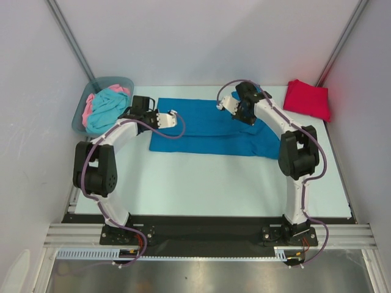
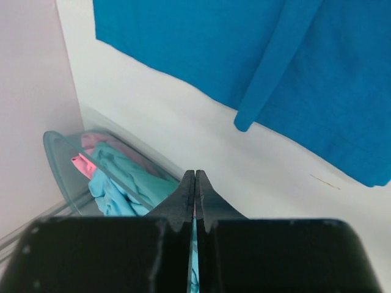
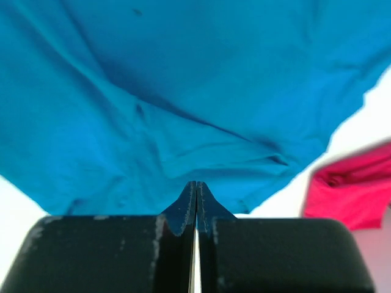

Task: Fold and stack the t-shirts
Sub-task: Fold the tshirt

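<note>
Pale bench [image 1: 201, 183] carries a deep blue t-shirt [image 1: 208, 131] spread across its middle. The left hand [image 1: 174, 116] hangs over the shirt's left edge, fingers pressed together with nothing between them. The right hand [image 1: 221, 105], above the shirt's far edge, is likewise closed tight and empty. Farther back, a red t-shirt [image 1: 308, 99] lies folded in the right corner. At far left, a grey-blue bin [image 1: 113, 81] holds a bunched turquoise t-shirt [image 1: 107, 110] and pink t-shirt [image 1: 90, 105].
</note>
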You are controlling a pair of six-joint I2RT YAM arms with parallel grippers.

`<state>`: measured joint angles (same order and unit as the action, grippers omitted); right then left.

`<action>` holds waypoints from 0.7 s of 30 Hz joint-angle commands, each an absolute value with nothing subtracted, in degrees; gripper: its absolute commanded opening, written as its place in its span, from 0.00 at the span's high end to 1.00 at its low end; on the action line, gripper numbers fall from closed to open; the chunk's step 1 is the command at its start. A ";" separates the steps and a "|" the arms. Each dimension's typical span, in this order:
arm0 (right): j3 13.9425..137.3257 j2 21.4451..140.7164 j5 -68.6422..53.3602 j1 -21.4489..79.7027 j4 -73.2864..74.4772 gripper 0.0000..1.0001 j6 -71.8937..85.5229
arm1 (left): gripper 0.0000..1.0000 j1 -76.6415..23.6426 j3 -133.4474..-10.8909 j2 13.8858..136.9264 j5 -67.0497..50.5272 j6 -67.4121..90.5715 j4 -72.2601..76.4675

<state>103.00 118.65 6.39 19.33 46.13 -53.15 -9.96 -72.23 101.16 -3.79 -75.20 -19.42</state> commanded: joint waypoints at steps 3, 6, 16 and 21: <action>103.89 119.79 3.52 20.04 49.57 1.00 -51.77 | 1.00 -11.42 -74.36 101.25 -6.42 -75.50 -21.80; 103.36 119.88 3.69 21.61 49.66 1.00 -52.73 | 1.00 -12.04 -73.92 101.86 -5.80 -76.46 -21.80; 99.50 119.80 5.54 21.80 48.43 1.00 -55.54 | 1.00 -13.71 -73.74 105.29 -5.01 -78.93 -21.88; 96.16 119.45 6.32 21.09 47.99 1.00 -56.07 | 1.00 -13.89 -74.27 105.91 -5.01 -78.57 -21.71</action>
<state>97.36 119.79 5.26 21.63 48.14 -55.13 -13.61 -72.23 105.75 -4.23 -77.67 -21.65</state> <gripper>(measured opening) 0.009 0.005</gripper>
